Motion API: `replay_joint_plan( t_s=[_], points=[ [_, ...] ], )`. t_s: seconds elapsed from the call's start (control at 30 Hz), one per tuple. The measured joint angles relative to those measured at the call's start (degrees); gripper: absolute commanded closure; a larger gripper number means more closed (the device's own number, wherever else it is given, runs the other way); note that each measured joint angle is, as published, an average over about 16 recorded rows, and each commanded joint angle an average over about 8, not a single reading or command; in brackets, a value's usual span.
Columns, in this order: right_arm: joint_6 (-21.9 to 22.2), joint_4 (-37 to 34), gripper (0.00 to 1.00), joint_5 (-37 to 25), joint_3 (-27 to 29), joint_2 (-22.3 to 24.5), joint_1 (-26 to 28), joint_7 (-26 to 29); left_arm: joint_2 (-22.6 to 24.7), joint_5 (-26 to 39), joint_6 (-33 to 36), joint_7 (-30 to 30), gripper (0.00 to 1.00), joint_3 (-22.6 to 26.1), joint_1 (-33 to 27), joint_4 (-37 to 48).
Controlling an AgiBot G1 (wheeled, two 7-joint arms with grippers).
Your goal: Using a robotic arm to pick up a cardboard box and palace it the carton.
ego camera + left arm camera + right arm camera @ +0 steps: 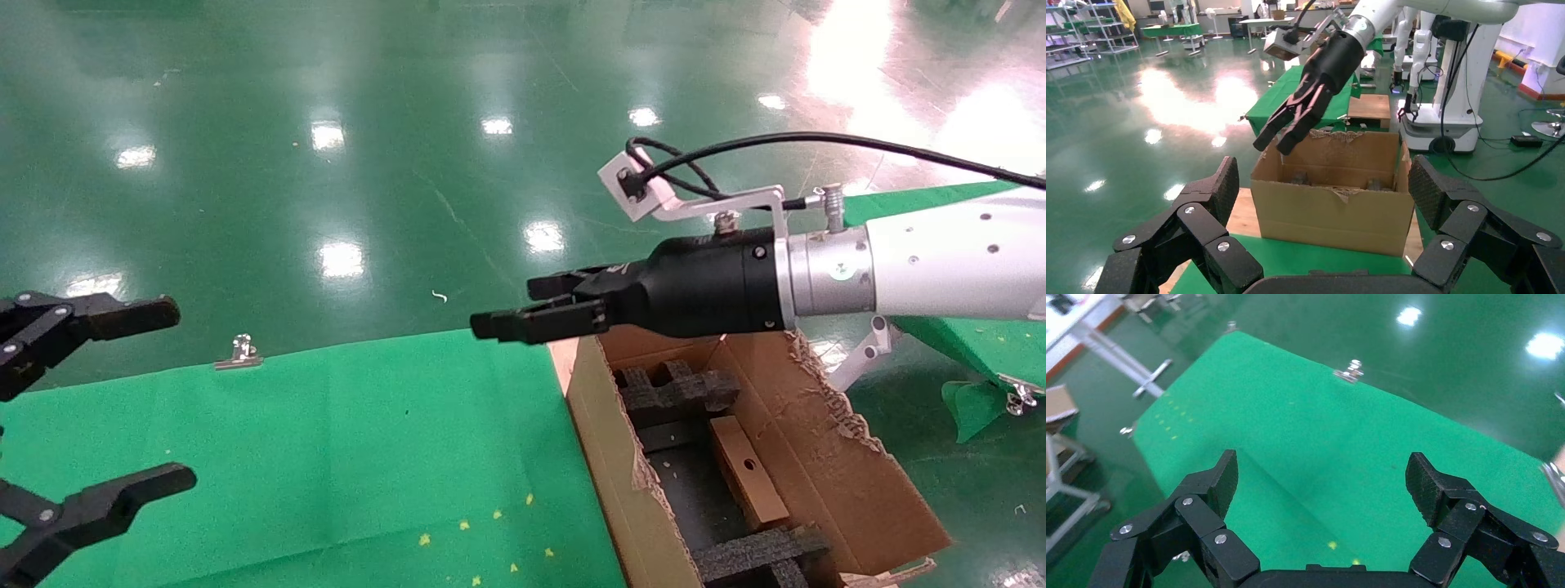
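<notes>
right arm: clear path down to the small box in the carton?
Probably yes. The right claw hangs open above the carton's open top; the cardboard box lies uncovered between foam inserts.

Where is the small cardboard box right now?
In the head view, the small cardboard box lies inside the carton on the robot's right, between two black foam inserts, below the empty right gripper.

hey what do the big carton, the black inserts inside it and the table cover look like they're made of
Carton: brown corrugated cardboard, matte; its torn flap edges look ragged and fibrous. Black inserts: probably foam, given a coarse, porous, dull surface cut into blocky notches. Table cover: apparently green cloth, non-glossy, unlike the shiny floor, with a metal clip at its edge.
</notes>
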Motion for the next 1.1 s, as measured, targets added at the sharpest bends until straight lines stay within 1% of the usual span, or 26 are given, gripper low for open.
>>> replay_joint_plan(
  t_s=[1.1],
  points=[
    [-17.7,5.1,0.00,12.4,34.4,-1.9,-25.4,-35.6,0.0,0.0,0.0,0.0,0.00,0.0,0.0,0.0]
  ],
)
